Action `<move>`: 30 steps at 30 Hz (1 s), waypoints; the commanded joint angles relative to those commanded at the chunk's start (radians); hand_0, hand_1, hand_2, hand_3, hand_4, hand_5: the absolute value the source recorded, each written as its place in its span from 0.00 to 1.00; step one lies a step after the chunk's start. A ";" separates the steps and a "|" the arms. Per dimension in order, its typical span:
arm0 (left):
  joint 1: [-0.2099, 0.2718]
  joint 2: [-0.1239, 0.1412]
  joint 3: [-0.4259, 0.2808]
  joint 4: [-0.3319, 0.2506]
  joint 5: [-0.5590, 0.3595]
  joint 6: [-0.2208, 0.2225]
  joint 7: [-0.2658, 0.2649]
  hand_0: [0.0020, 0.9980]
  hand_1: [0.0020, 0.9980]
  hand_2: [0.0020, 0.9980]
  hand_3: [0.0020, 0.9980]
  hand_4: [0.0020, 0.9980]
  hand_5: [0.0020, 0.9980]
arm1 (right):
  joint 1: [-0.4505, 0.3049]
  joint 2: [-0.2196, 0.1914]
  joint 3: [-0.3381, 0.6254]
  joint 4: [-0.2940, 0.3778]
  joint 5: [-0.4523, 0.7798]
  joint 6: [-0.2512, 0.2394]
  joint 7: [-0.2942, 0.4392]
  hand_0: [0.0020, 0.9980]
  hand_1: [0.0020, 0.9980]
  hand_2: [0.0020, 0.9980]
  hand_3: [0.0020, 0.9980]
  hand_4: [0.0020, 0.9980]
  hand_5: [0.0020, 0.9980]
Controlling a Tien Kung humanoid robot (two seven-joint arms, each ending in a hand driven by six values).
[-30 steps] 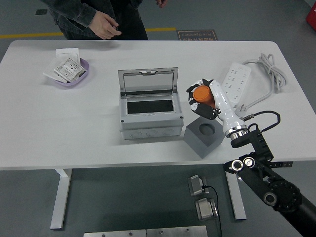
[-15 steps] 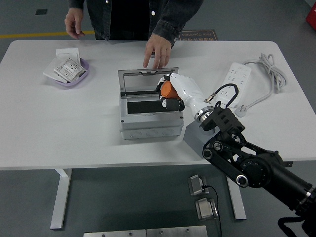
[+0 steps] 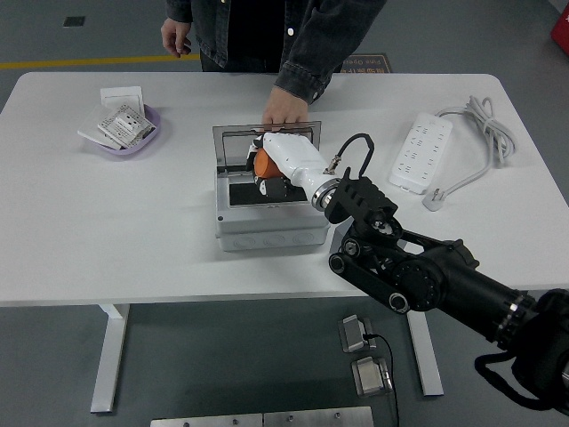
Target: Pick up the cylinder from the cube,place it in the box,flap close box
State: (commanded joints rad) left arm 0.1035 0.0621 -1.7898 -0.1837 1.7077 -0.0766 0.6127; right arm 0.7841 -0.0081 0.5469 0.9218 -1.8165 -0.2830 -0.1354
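My right hand point(image 3: 267, 169), white with black finger pads, is shut on the orange cylinder point(image 3: 263, 165) and holds it over the open grey box point(image 3: 267, 227), above its dark inside. The box's clear lid point(image 3: 233, 147) stands open at the back. A person's hand point(image 3: 284, 114) rests on the lid's top edge. The grey cube is hidden behind my black right arm point(image 3: 418, 271). My left arm is out of view.
A purple dish point(image 3: 124, 144) with paper packets sits at the far left. A white power strip point(image 3: 423, 151) with its cable point(image 3: 484, 124) lies at the right. The person stands at the table's far side.
My right hand carried the orange cylinder leftward from above the cube to over the box's inside. The person stepped in and put a hand on the lid's top edge.
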 joint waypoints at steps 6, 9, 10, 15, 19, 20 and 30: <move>-0.002 0.001 0.000 0.000 0.002 -0.001 0.001 0.70 0.70 0.67 0.71 0.76 0.51 | 0.032 0.008 -0.058 -0.077 0.038 0.025 -0.010 0.00 0.07 0.27 0.21 0.00 0.00; -0.005 0.002 -0.001 0.000 0.005 -0.001 -0.001 0.70 0.70 0.67 0.71 0.76 0.51 | 0.046 0.008 -0.080 -0.114 0.051 0.042 -0.014 0.00 0.07 0.28 0.21 0.00 0.00; -0.006 0.003 -0.001 0.001 0.005 -0.001 -0.002 0.70 0.70 0.67 0.71 0.76 0.51 | 0.049 0.008 -0.083 -0.123 0.056 0.045 -0.012 0.00 0.07 0.28 0.21 0.00 0.00; -0.007 0.003 -0.003 0.000 0.012 -0.003 -0.001 0.70 0.70 0.67 0.71 0.76 0.51 | 0.057 0.008 -0.080 -0.134 0.089 0.057 0.013 0.00 0.08 0.29 0.23 0.00 0.00; -0.007 0.002 -0.004 0.000 0.016 -0.004 0.000 0.70 0.70 0.67 0.71 0.76 0.51 | 0.057 0.008 -0.083 -0.131 0.120 0.056 0.040 0.00 0.08 0.29 0.23 0.00 0.00; -0.007 0.002 -0.005 0.000 0.017 -0.004 -0.001 0.70 0.70 0.67 0.71 0.76 0.51 | 0.057 0.008 -0.084 -0.129 0.127 0.053 0.046 0.00 0.08 0.29 0.23 0.00 0.00; -0.010 0.001 -0.006 0.002 0.026 -0.006 -0.004 0.70 0.70 0.67 0.71 0.76 0.51 | 0.057 0.008 -0.083 -0.112 0.161 0.032 0.092 0.10 0.29 0.56 0.68 0.35 0.30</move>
State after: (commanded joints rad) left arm 0.0931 0.0630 -1.7959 -0.1820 1.7332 -0.0831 0.6086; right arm 0.8411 0.0000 0.4640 0.8102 -1.6557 -0.2508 -0.0433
